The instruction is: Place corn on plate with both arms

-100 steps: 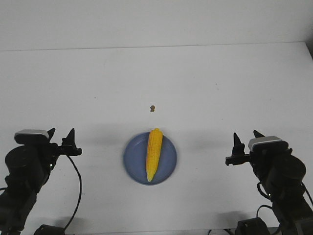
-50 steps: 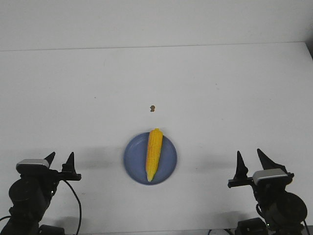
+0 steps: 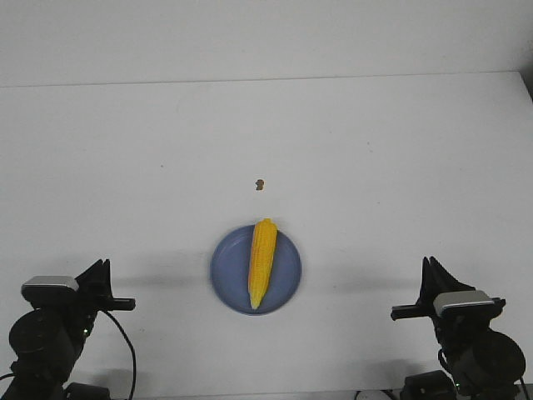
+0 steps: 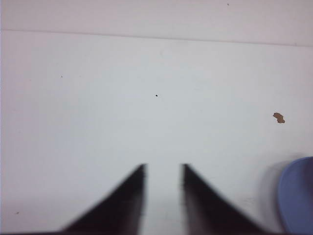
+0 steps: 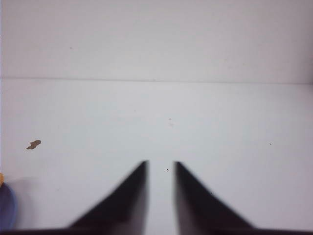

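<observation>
Lengthwise, tapered, kernel-textured yellow corn (image 3: 262, 262) lies on round blue plate (image 3: 229, 271).

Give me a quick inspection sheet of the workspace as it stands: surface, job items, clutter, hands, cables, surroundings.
Surface: white table, plain and flat.
Job's things: bright yellow tapered corn cob lies lengthwise on the round blue plate, its blunt end overhanging the far rim.
Clutter: one tiny brown speck beyond the plate.
Hands: left hand and right hand both empty, fingers slightly apart, raised over the near part of the table on either side of the plate.
Cables: black cable loops beside the left arm.
Surroundings: pale wall behind the table; nothing else seen.
</observation>
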You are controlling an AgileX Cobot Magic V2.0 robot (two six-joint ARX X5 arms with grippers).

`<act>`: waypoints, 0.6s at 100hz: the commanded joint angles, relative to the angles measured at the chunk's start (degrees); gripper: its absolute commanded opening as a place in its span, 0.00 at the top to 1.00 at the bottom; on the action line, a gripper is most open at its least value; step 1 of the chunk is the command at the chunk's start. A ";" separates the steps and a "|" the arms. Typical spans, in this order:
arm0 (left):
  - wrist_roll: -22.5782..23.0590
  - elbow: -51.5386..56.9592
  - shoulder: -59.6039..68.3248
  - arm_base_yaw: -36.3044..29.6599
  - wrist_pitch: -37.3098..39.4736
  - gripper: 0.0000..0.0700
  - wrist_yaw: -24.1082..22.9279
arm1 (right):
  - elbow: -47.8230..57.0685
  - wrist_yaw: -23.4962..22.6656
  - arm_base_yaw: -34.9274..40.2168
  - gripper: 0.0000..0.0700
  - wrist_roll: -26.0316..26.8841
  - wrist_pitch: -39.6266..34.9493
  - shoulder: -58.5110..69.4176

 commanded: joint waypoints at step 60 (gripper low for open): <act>-0.11 0.48 -0.02 -0.11 0.85 0.98 0.02 | 0.44 0.15 0.04 1.00 0.35 1.70 0.02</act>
